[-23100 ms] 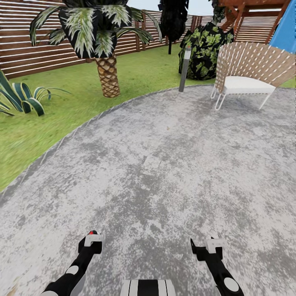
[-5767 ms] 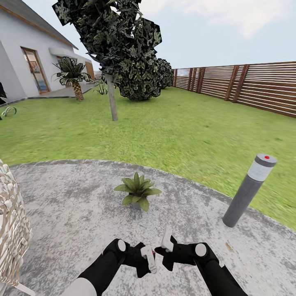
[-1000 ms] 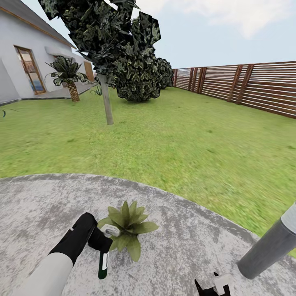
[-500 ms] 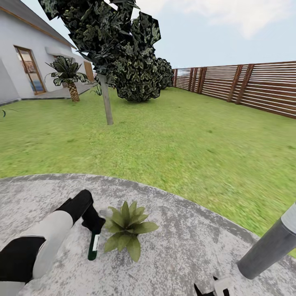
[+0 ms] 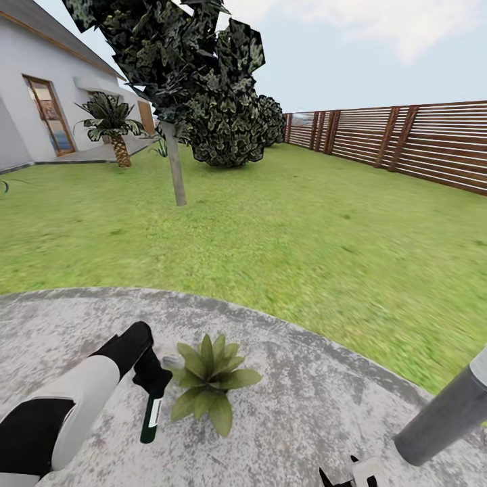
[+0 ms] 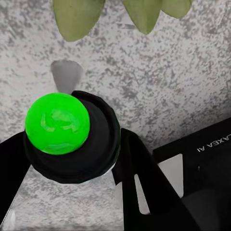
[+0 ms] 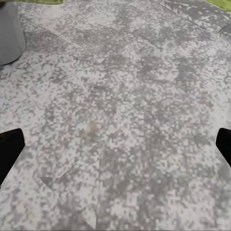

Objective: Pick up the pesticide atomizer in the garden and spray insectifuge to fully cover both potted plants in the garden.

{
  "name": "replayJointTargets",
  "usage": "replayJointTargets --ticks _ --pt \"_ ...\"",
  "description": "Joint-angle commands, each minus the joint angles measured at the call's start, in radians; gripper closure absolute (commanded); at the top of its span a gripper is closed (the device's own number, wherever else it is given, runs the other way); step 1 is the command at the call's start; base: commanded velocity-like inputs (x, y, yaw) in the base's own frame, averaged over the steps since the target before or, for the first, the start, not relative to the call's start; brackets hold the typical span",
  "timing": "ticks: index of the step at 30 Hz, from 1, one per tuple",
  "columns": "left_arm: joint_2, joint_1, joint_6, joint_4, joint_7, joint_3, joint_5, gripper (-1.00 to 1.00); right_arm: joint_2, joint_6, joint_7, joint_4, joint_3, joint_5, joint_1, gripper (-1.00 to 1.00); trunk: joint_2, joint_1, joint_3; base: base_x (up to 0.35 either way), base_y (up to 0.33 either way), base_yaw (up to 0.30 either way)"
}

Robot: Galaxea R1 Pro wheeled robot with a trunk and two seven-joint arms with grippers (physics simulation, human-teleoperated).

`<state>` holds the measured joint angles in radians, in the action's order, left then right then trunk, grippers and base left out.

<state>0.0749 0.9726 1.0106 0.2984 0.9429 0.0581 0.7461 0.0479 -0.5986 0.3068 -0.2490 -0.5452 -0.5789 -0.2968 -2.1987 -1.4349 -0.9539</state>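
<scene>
Atomizer (image 5: 150, 414), dark bottle hung body-down in our left gripper (image 5: 153, 380), pinched just beside the potted plant (image 5: 206, 374) on grey paving (image 5: 304, 419), presumably to wet its leaves. Right gripper (image 5: 352, 473): spread, idle, low near the grey post (image 5: 443, 414).

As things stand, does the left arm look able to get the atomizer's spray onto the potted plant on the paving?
Probably yes. The left gripper holds the atomizer right beside the potted plant, with only bare paving between them. Which way the nozzle points is hard to tell.
</scene>
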Motion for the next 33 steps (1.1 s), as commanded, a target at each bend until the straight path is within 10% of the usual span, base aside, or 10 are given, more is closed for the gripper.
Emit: replayJointTargets --ticks 1,33 --pt "0.002 -0.001 0.005 0.001 0.008 0.005 0.003 1.00 0.000 -0.003 0.008 0.000 -0.009 -0.003 -0.001 -1.00 0.000 0.000 -0.001 0.269 0.135 0.000" --pt "0.022 -0.103 -0.001 -0.025 0.005 0.005 0.007 1.00 0.000 -0.003 0.009 0.001 -0.009 -0.003 -0.001 -1.00 0.000 0.000 -0.001 0.107 0.054 0.000"
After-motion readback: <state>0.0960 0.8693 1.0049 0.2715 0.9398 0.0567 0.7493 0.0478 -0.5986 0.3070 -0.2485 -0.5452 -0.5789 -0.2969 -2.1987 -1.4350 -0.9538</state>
